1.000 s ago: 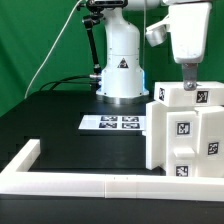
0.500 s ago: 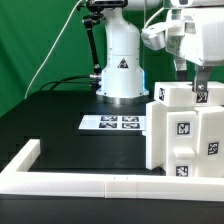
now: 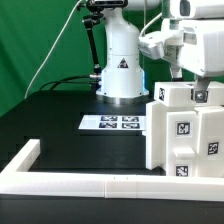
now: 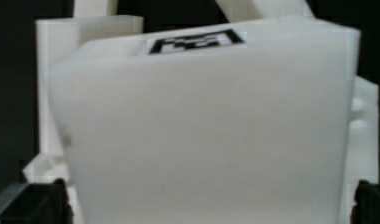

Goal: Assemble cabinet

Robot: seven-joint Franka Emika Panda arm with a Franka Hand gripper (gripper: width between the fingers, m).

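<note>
The black table (image 3: 50, 125) fills most of the exterior view, backed by a green curtain (image 3: 35, 40). Along its near edge and the exterior view's left runs a long low white border frame (image 3: 70, 182). The arm's white base (image 3: 120, 60) stands at the far middle of the table, with black cables (image 3: 65, 80) trailing off toward the exterior view's left.

The cabinet (image 3: 185, 135) stands upright on the table at the exterior view's right, just behind the border frame, a matte white boxy body with square fiducial tags (image 3: 183, 129) on its faces. In the wrist view its white surface (image 4: 205, 140) fills nearly the whole picture, with one tag (image 4: 187, 43) near the edge.

The marker board (image 3: 112, 123) lies flat between the base and the cabinet, just beside the cabinet's foot.

The gripper (image 3: 198, 95) reaches down onto the cabinet's top, at the upper block. Its fingers are open, not clenched on the block; the fingertips are small in the exterior view and barely show in the wrist view.
</note>
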